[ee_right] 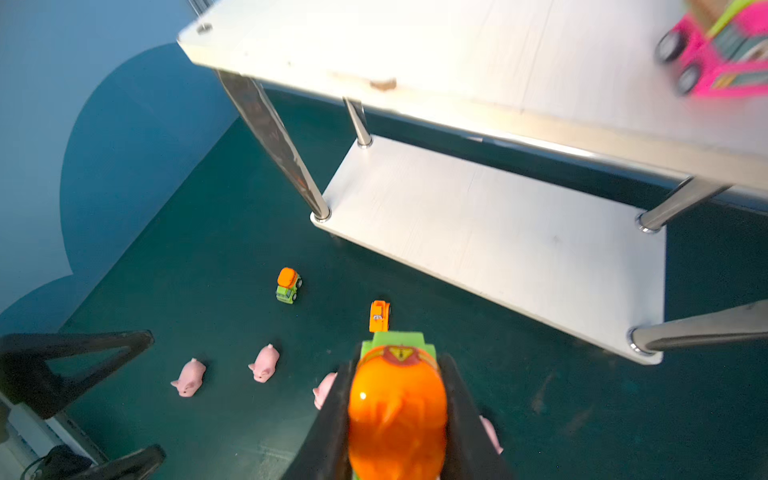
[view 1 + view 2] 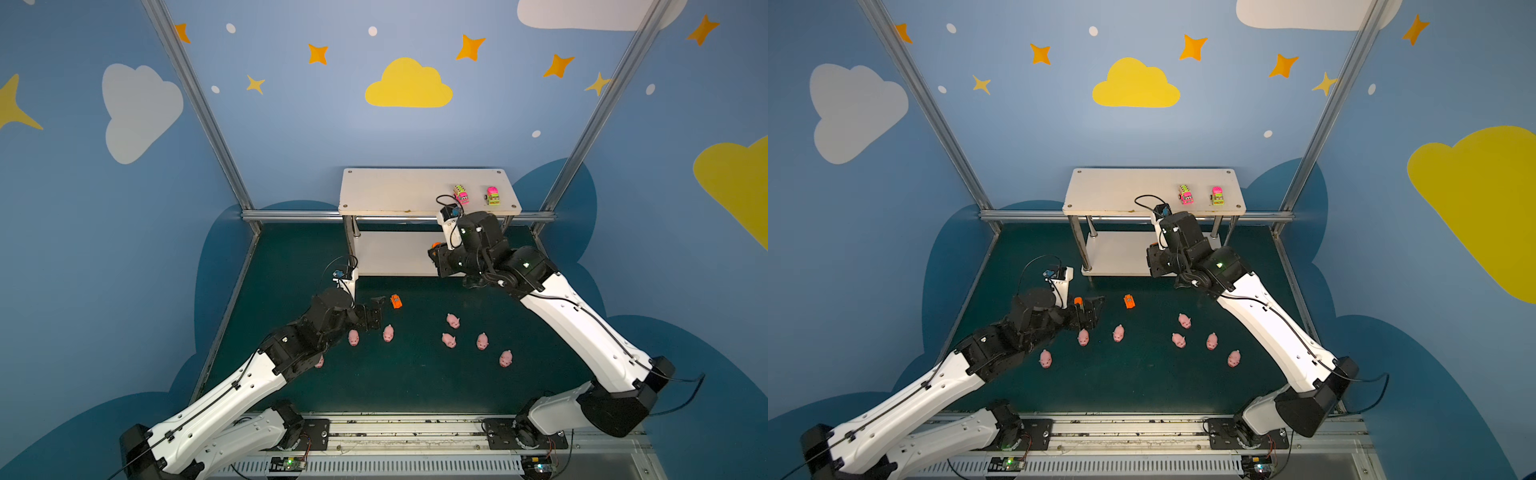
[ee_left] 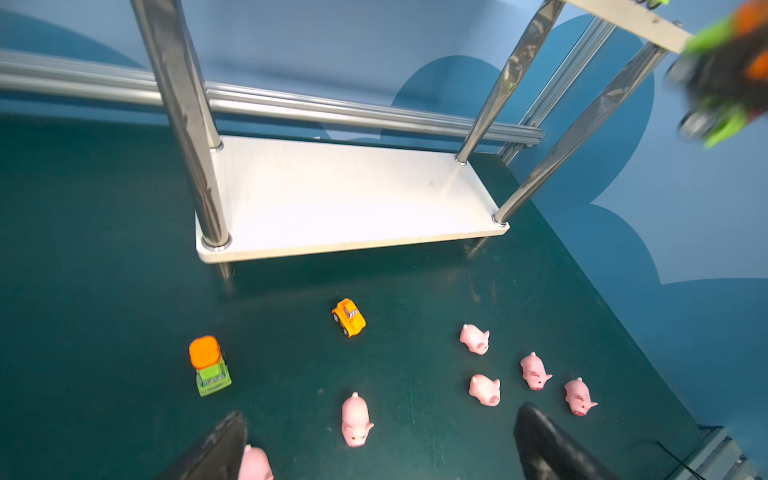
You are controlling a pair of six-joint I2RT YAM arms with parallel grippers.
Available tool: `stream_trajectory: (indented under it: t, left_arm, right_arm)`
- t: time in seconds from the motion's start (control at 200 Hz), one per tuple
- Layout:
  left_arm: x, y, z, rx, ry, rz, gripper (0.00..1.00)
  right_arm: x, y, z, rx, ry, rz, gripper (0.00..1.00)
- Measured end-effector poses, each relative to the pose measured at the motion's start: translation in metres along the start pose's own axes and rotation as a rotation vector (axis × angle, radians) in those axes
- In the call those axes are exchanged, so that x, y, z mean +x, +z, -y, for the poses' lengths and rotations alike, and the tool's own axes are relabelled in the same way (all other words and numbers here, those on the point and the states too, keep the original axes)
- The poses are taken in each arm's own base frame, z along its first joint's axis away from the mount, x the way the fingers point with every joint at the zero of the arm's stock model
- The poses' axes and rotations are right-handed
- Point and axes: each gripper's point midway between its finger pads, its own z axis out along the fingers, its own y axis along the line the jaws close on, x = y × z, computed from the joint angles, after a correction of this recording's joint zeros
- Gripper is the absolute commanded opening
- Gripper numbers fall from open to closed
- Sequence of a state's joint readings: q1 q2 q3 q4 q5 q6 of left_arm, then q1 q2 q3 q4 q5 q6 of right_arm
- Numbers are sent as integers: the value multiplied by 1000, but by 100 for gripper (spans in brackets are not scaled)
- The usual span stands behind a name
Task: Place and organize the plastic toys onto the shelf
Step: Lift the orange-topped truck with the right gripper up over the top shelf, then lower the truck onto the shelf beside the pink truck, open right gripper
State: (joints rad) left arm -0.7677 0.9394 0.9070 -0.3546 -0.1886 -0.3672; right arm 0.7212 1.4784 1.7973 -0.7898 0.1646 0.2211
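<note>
While between right fingers (image 1: 461, 415), truck (image 1: 397, 411) lengthwise, cab outward.

The left arm (image 2: 249, 386) hides most of one pig (image 2: 319, 362), and a pink vehicle (image 1: 723, 62) is blurred and cropped.

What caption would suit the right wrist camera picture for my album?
Right hand grips an orange-and-green toy truck near the white two-tier shelf, a pink car on its top board.
</note>
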Motion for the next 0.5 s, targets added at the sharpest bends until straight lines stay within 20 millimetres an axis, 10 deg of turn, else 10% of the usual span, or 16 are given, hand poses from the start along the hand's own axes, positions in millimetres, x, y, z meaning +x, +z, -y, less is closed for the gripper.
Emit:
stream_trajectory:
  t: [0.501]
  left_arm:
    - [-20,-2,8,3,72,24,100]
  right_arm:
    - [-100,65,34,46,-35,94,23]
